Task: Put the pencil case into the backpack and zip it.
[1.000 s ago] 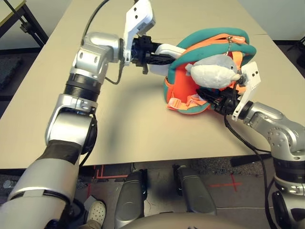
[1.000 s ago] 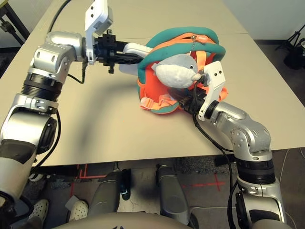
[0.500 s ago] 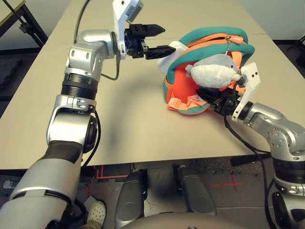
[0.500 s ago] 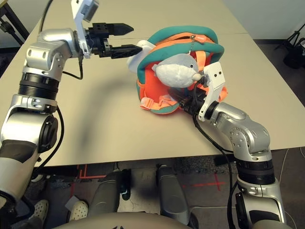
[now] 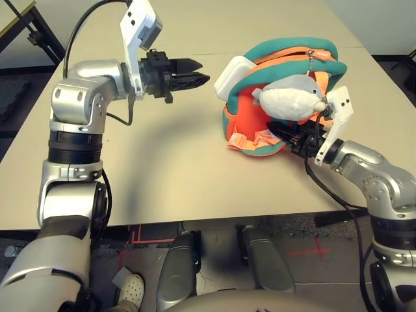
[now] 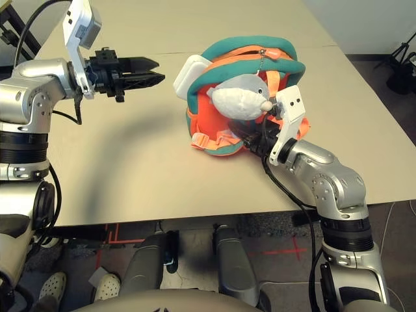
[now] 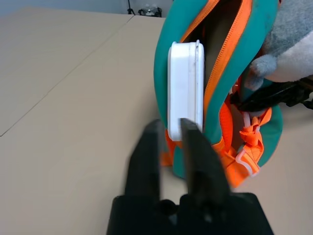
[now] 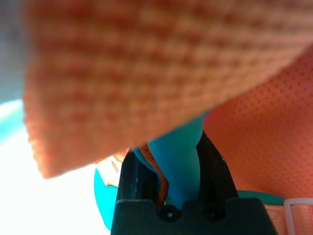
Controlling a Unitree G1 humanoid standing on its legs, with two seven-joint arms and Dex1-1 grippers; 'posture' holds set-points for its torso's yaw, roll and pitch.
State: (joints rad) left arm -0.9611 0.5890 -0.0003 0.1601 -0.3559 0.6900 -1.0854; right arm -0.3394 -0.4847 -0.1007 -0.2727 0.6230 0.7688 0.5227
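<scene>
While my left gripper (image 5: 205, 71) hangs over the table (image 5: 170, 153), its fingers drawn close together, the white pencil case (image 5: 234, 77) lies well apart from it, ahead of the fingertips — partly in the open backpack (image 5: 252, 144), one end sticking out. My right gripper (image 8: 173, 161) — narrow, pinching the backpack's teal edge, beside the plush toy (image 5: 288, 99).

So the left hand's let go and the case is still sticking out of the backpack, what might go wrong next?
The pencil case may slide back out, as one end juts from the backpack's open mouth. The left hand, now nearly shut, could nudge it askew. If the right hand slips off the teal fabric, the bag may shift.
</scene>
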